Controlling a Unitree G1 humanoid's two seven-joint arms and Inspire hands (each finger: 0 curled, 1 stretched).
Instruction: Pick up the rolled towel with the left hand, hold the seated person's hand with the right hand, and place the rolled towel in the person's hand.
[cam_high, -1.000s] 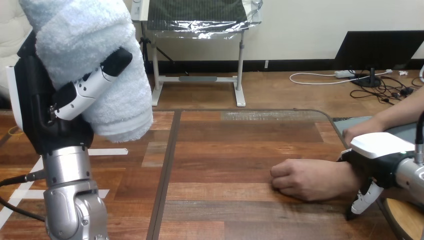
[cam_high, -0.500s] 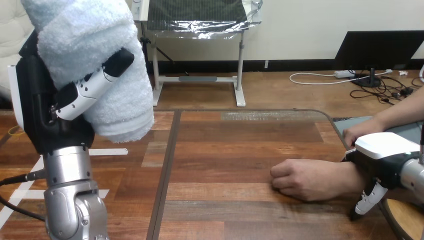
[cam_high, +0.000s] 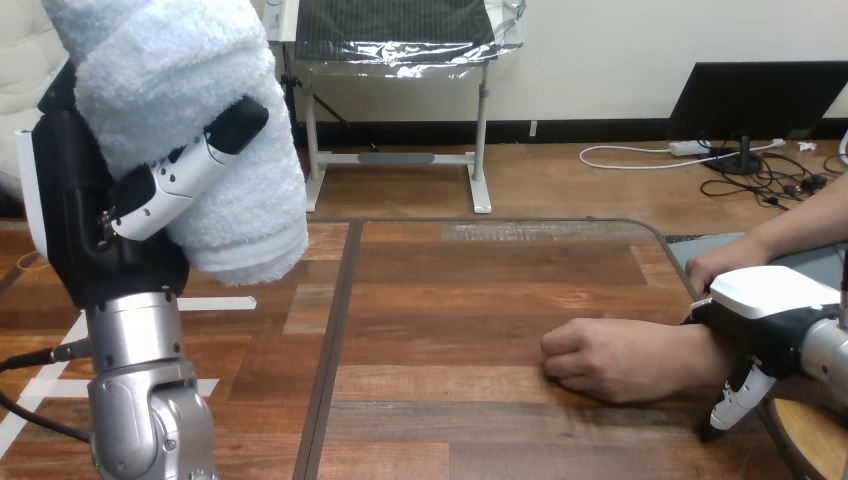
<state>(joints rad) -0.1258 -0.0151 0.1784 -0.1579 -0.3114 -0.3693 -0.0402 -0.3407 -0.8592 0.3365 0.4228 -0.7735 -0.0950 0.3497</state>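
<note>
A pale blue rolled towel (cam_high: 190, 100) is held high at the view's left, above the table's left edge, with my left hand (cam_high: 70, 210) shut on it; a finger (cam_high: 190, 165) lies across its front. The person's hand (cam_high: 610, 358) rests as a loose fist, knuckles up, on the wooden table (cam_high: 480, 280) at the right. My right hand (cam_high: 770, 300) sits over the person's wrist, and its fingers (cam_high: 735, 398) curl down round the near side of it.
A second hand of the person (cam_high: 722, 262) lies at the table's right edge, just behind my right hand. A dark seam (cam_high: 335, 330) runs front to back through the table. A round wooden edge (cam_high: 810, 440) shows at the bottom right.
My right hand has shifted slightly to the right along the person's wrist. The towel, my left hand and the person's fist stay as they were.
</note>
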